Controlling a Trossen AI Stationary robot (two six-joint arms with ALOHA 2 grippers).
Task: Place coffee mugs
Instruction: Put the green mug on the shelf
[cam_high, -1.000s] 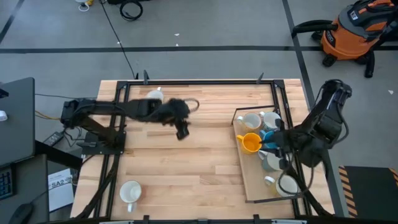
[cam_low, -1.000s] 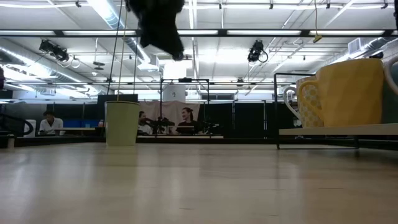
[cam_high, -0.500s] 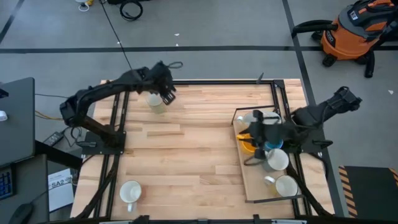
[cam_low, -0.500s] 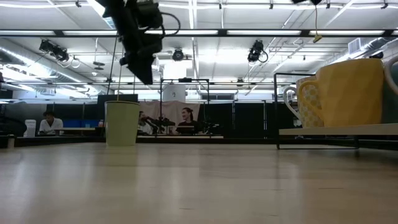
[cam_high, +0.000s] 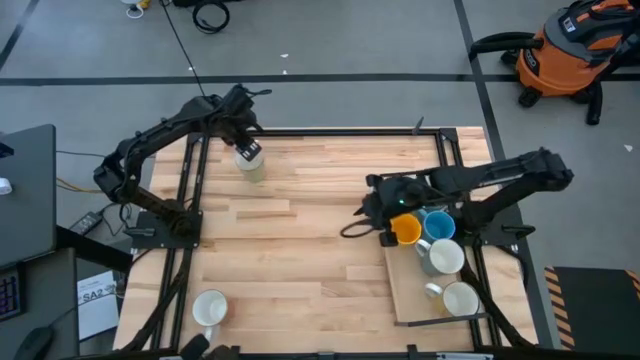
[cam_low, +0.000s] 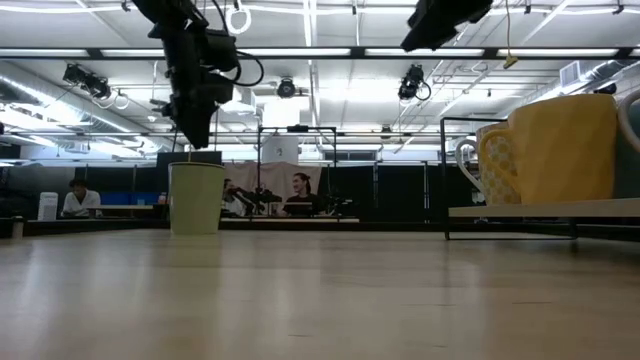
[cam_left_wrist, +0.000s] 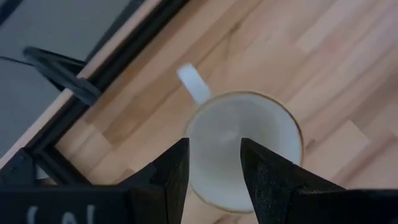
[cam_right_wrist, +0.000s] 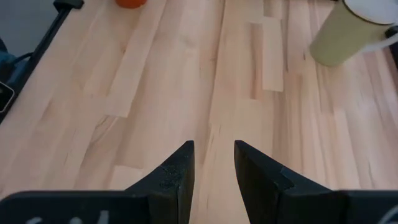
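- Wooden table (cam_high: 300, 250), from above: two mugs stand out on the boards, four more show on the tray (cam_high: 400, 300) at 3 o'clock, so most of the job looks done.
- White mug (cam_high: 209, 309) at 7 o'clock: upright, mouth up, handle toward the near edge; not yet placed, judging by its spot.
- Cream mug (cam_high: 249, 162) at 11 o'clock: upright, long axis vertical, mouth up; in the left wrist view its handle (cam_left_wrist: 194, 84) points toward the table's frame.
- Left gripper (cam_high: 243, 128): hangs right above this mug, fingers (cam_left_wrist: 171, 171) a narrow gap apart, holding nothing.
- Right gripper (cam_high: 372, 203): over bare boards just left of the tray, fingers a narrow gap apart, empty.
- Tray mugs: yellow mug (cam_high: 404, 229), blue mug (cam_high: 438, 222), two white mugs (cam_high: 442, 257) and (cam_high: 459, 298), all upright and already placed.
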